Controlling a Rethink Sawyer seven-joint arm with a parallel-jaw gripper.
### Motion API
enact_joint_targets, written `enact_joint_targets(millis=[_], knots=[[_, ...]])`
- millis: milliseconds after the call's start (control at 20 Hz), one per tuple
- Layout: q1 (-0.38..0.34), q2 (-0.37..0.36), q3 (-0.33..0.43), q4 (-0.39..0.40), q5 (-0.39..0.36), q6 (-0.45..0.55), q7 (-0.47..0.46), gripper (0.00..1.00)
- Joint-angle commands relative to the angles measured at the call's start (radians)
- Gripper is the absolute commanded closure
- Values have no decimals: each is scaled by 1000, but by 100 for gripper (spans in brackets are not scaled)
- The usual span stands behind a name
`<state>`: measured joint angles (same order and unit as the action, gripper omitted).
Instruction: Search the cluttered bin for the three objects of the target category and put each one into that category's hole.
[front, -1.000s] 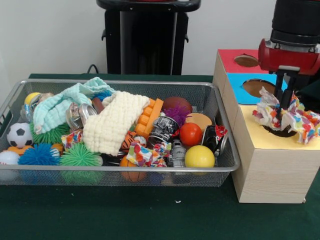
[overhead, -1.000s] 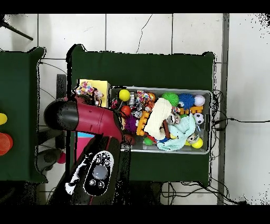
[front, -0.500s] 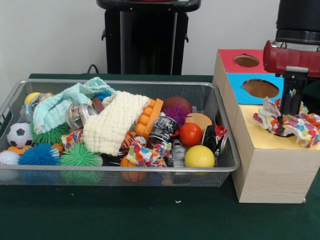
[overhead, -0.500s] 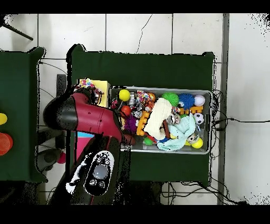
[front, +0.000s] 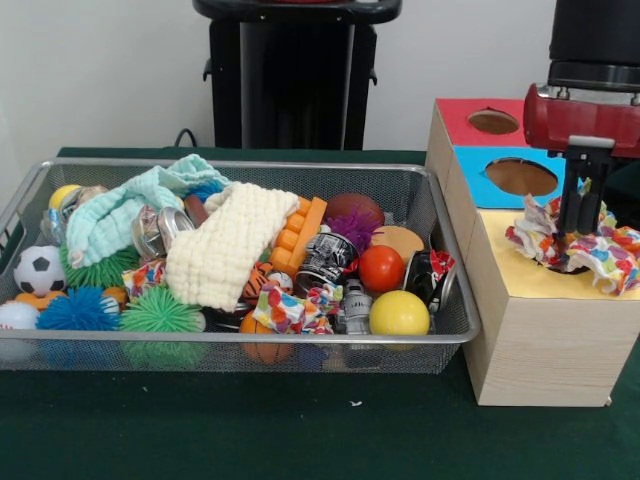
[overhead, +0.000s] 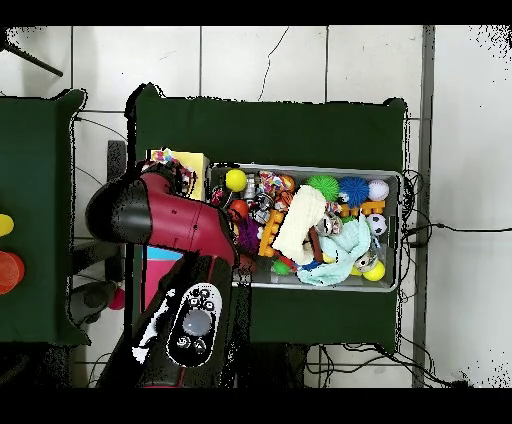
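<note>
Green bench, wire bin (front: 455, 325) left, box (front: 545, 330) right: gripper (front: 578, 235) pokes into colourful crumpled wrapper (front: 595, 245) over the yellow-panel hole, finger state unclear; wrapper looks light, floppy, snag-prone, so pinch a bunched fold mid-wad.

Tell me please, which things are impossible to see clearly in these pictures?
- Gripper: front view, its tips are sunk in the colourful cloth, so open or shut cannot be told; overhead view, the arm covers it.
- Yellow section's hole: the cloth hides it.
- Wire bin: lower objects are buried under the cream cloth.
</note>
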<state>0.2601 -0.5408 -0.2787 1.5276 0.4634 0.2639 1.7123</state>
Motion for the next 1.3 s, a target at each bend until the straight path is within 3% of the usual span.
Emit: enact_joint_targets(millis=[50, 600, 850, 1300], knots=[[-20, 51, 79, 117, 14, 84, 228, 100], [-30, 102, 80, 105, -23, 12, 191, 100], [-36, 131, 88, 104, -36, -65, 192, 100], [-42, 151, 107, 102, -25, -68, 191, 100]])
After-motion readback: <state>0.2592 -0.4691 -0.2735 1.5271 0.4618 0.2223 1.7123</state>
